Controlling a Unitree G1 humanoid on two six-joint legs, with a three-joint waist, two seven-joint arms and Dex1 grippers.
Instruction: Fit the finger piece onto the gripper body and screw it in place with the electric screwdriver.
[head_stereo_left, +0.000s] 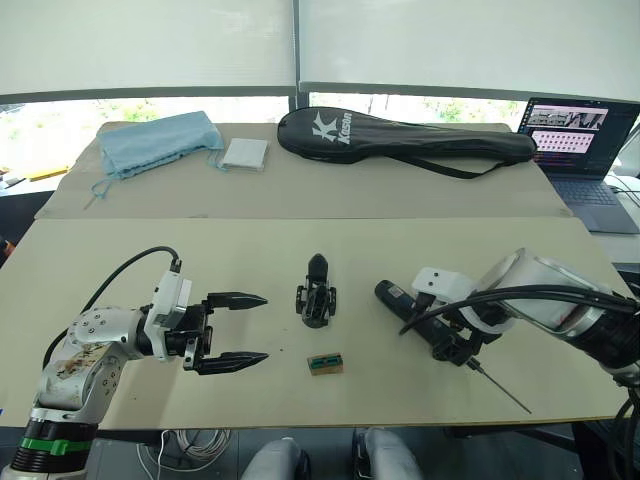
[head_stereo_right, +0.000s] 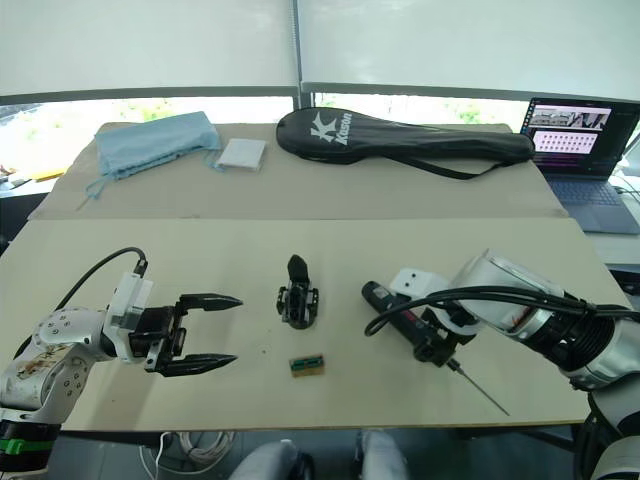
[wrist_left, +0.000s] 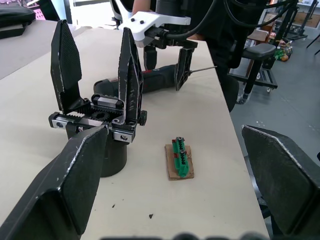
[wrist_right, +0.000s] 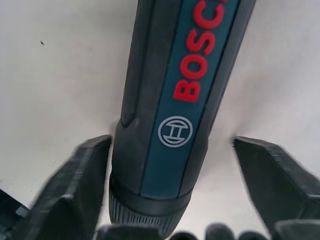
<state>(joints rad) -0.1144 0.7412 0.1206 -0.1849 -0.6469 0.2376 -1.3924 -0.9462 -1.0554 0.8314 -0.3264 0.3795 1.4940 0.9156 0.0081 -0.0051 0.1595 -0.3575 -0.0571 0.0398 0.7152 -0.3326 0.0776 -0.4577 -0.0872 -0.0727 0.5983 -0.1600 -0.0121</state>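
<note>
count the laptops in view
1: a laptop, open with its screen lit, at the far right edge of the table, beyond the racket bag. None seem hidden.

We see a matt, smooth pale table (head_stereo_left: 120, 260), wood-like. The screwdriver (wrist_right: 175, 100) has a matt dark plastic casing with a smoother blue-green panel, and a thin bright metal bit (head_stereo_left: 503, 392). The gripper body (wrist_left: 95, 107) looks like matt black plastic with toothed metal rails. At the far edge lie a soft blue cloth (head_stereo_left: 155, 142) and a black fabric bag (head_stereo_left: 400, 140). Our left gripper (head_stereo_left: 236, 328) has rough, speckled black fingers (wrist_left: 65, 195).
</note>
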